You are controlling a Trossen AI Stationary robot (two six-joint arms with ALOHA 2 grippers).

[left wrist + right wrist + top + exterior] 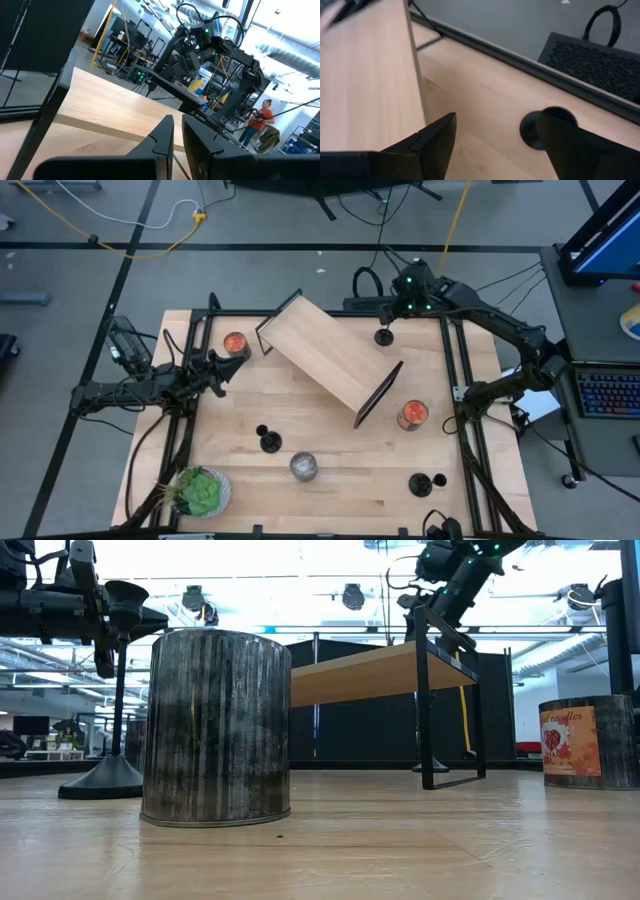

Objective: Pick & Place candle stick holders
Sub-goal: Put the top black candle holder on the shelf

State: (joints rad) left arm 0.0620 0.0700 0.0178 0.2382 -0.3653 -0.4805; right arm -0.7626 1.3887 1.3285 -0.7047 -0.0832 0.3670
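Clock directions taken on the high view, 12 at the far edge of the table [330, 480].

Near edge, 5 o'clock: one candle stick holder [427, 483] on the bare wood. At 6 o'clock the silver jar [304, 467] stands upright, with a second candle stick holder [269, 441] just beside it toward 7 (in the low view it stands left of the jar). Green plant [198, 490] at the 8 o'clock corner.

Mid-table: small wooden shelf [330, 356] on black legs, set diagonally. Orange-red jar [413, 414] just beside the shelf's near leg, at 4 o'clock; a second orange-red jar [235, 342] at 10 o'clock.

Left gripper [177, 132] at 9 o'clock, near that second jar; fingers nearly together, only a thin gap, nothing between them.

Far edge, 1 o'clock: third candle stick holder [384, 335] upright just beyond the shelf's right-hand long side. Right gripper [495, 137] hangs above it, fingers spread wide and empty; the holder's round base [540, 127] shows below, beside one finger (not gripped).
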